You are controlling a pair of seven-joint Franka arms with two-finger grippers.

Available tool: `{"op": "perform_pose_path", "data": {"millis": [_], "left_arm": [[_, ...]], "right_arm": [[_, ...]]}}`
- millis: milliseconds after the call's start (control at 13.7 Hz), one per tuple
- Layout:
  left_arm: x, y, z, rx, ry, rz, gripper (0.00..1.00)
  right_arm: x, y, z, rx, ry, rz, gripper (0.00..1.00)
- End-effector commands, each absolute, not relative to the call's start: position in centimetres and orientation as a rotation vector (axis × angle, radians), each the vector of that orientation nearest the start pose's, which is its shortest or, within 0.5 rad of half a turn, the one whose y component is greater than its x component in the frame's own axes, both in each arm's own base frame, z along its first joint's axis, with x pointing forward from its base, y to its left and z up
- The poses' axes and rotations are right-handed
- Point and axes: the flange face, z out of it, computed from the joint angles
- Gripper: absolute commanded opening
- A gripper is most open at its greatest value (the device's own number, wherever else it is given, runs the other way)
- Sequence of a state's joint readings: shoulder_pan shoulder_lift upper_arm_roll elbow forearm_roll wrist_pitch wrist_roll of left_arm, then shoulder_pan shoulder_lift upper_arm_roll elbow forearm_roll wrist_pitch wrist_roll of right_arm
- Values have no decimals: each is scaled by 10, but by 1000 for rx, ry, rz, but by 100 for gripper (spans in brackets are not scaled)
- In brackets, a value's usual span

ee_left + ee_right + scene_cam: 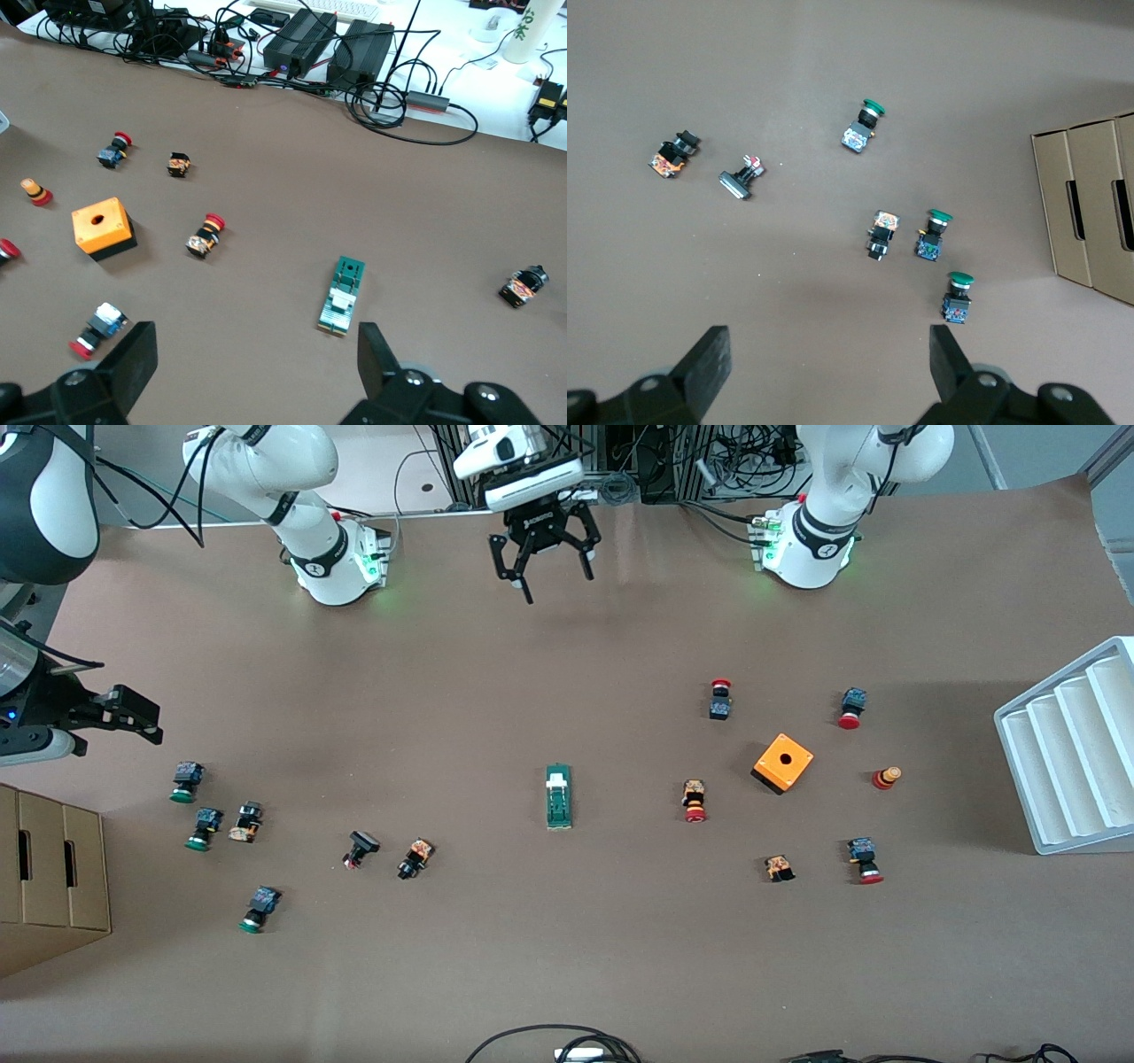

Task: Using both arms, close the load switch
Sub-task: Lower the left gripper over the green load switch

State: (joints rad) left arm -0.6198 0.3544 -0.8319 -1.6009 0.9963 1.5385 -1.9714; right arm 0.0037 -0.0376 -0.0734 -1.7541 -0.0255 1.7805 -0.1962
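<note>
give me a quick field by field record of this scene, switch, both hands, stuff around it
load switch: lies flat near the table's middle, untouched
left hand: open, up in the air over the table's edge between the two bases
right hand: open, over the right arm's end of the table, above the green-capped buttons
orange cube: toward the left arm's end, apart from the switch
red-capped buttons: scattered around the cube
cardboard box: right arm's end
white tray: left arm's end

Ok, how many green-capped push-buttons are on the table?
3, all toward the right arm's end: the farthest button, the middle button slightly nearer the front camera, and the nearest button. None seem hidden.
</note>
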Motion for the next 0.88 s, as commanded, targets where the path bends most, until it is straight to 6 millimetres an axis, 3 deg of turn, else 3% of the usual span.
{"op": "perform_pose_path", "data": {"millis": [0,439,805], "left_arm": [[216,-603,457,-2707,-585,-1203,100],[231,-626,373,-2655,-655,-1439,100],[236,-626,296,-2623,-617,-1598,100]], "right_arm": [[556,-44,584,-3178,-218,-101,100],[557,-42,581,-3183,-232,-88,100],[557,-43,578,-3185,-250,-74,100]]}}
